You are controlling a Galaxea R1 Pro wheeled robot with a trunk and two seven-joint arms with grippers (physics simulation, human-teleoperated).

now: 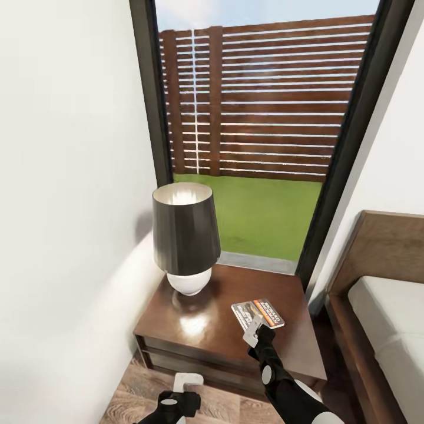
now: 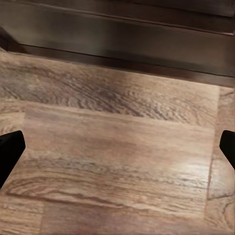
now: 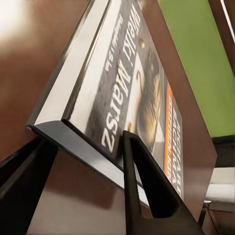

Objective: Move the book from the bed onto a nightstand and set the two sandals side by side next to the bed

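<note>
Book (image 1: 257,314) sits over the nightstand (image 1: 194,321), pinched at its near corner in your right tool (image 1: 254,330); whether it rests flat on the glossy top you cannot tell. Let go too high, or drag the fingers (image 3: 147,191) on withdrawal, and the thin paperback may slide toward the front edge. Lamp (image 1: 185,238) stands near, so swing wide of it. Your left tool (image 1: 182,388) hangs wide and unladen over the wood floor (image 2: 117,147), clear of trouble
</note>
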